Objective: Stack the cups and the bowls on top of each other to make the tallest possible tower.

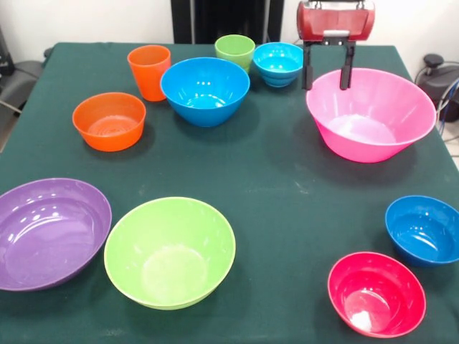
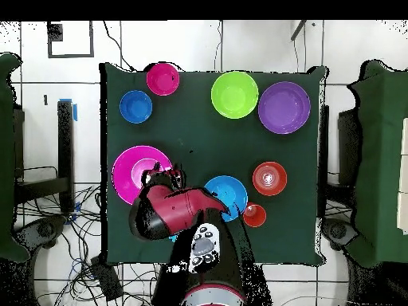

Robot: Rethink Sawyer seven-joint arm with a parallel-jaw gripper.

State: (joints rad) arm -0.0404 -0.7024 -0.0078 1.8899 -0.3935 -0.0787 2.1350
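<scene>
My gripper [image 1: 328,84] is open and empty, its two black fingers hanging over the far rim of the huge pink bowl [image 1: 371,118]. In the overhead view the gripper [image 2: 167,170] is at the pink bowl's [image 2: 135,171] right edge. Behind stand the orange cup [image 1: 149,72], light green cup [image 1: 234,51], a small blue bowl [image 1: 278,63] and the large blue bowl [image 1: 205,91]. The orange bowl [image 1: 109,120] is at left. In front lie the purple bowl [image 1: 50,233], lime green bowl [image 1: 170,251], small red bowl [image 1: 376,292] and another small blue bowl [image 1: 424,229].
All bowls and cups stand apart and upright on the dark green cloth [image 1: 272,179]. In the overhead view my arm [image 2: 179,209] hides the green cup and one small blue bowl. Cables and dark gear lie past the table's right edge [image 1: 439,75].
</scene>
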